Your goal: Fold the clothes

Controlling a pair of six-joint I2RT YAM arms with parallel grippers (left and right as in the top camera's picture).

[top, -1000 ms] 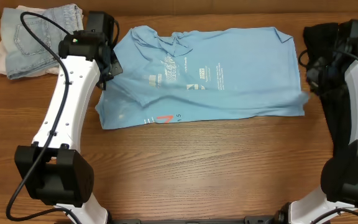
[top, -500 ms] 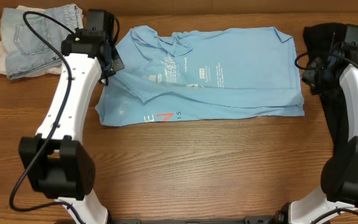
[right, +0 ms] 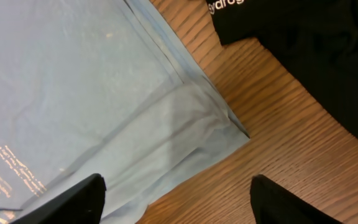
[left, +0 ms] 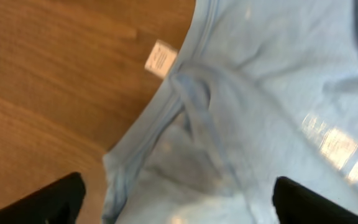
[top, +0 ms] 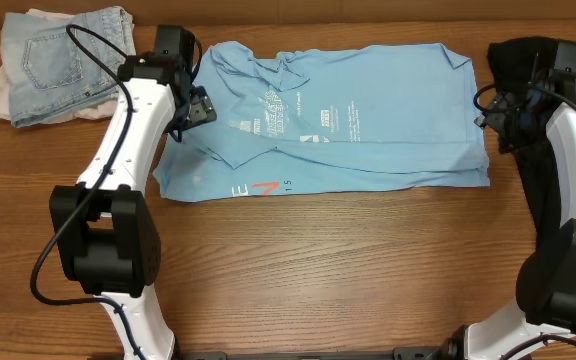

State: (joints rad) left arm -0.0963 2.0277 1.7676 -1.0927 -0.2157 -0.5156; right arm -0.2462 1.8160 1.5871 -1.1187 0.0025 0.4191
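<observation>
The light blue T-shirt (top: 368, 130) lies flat across the back middle of the table, its lower part folded over, with white lettering and a red mark (top: 263, 188) near the front edge. My left gripper (top: 200, 108) hovers open over the shirt's left end; in the left wrist view its gripper (left: 179, 208) spans the neckline and a white tag (left: 161, 59). My right gripper (top: 484, 118) is open above the shirt's right edge; the right wrist view shows its gripper (right: 176, 202) over the folded corner (right: 191, 118). A black shirt (top: 538, 190) lies under the right arm.
A pile of folded jeans and pale cloth (top: 63, 60) sits at the back left corner. Bare wooden table (top: 318, 270) stretches in front of the blue shirt. The black shirt (right: 303, 50) with white lettering lies just right of the blue shirt's corner.
Both grippers have opened and let go of the blue shirt. The shirt's folded layer has settled flat. The left arm has shifted a little to the right.
</observation>
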